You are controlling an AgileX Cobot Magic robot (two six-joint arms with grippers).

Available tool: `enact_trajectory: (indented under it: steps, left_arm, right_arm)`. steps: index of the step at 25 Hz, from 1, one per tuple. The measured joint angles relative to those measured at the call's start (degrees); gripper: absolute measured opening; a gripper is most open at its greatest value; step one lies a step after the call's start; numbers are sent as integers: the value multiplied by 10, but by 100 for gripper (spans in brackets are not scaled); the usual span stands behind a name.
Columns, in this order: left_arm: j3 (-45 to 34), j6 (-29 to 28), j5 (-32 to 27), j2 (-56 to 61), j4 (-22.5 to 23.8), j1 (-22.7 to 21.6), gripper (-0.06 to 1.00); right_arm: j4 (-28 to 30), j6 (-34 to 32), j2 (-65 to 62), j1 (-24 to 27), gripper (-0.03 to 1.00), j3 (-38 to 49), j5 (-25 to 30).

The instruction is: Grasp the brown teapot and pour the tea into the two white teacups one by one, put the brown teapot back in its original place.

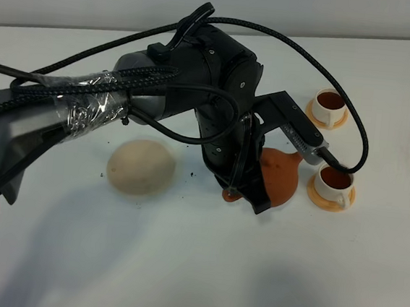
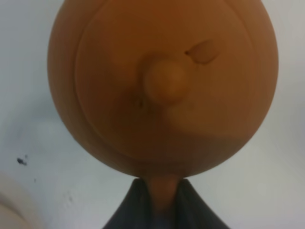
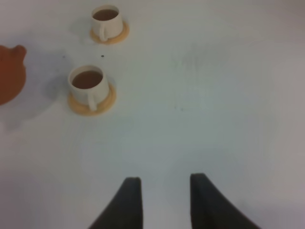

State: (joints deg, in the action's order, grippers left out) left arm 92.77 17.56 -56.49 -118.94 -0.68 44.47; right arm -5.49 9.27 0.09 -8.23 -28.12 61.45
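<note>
White desk [image 1: 266,275] carries everything we see. The black left arm [image 1: 198,73] reaches across the middle, its left claw [image 2: 162,202] clamped tight on the stubby handle of the brown teapot [image 1: 281,177], which sits at about four o'clock from the desk's centre. The pale beige coaster [image 1: 142,167] lies bare at eight o'clock, well apart from the pot. The two white teacups [image 1: 333,182] [image 1: 329,104] on orange saucers [image 3: 92,104] stand near three o'clock, both holding dark tea [image 3: 87,79]. The right claw [image 3: 162,200] hovers spread over bare desk, gripping nothing.
</note>
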Motion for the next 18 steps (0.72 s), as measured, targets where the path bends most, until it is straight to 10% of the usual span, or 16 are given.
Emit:
enact_trajectory:
  steps: [18]
  left_arm:
    - [0, -70, -59, 109, 16, -36, 11]
  right_arm:
    - [-1, 0, 0, 0, 24, 0, 0]
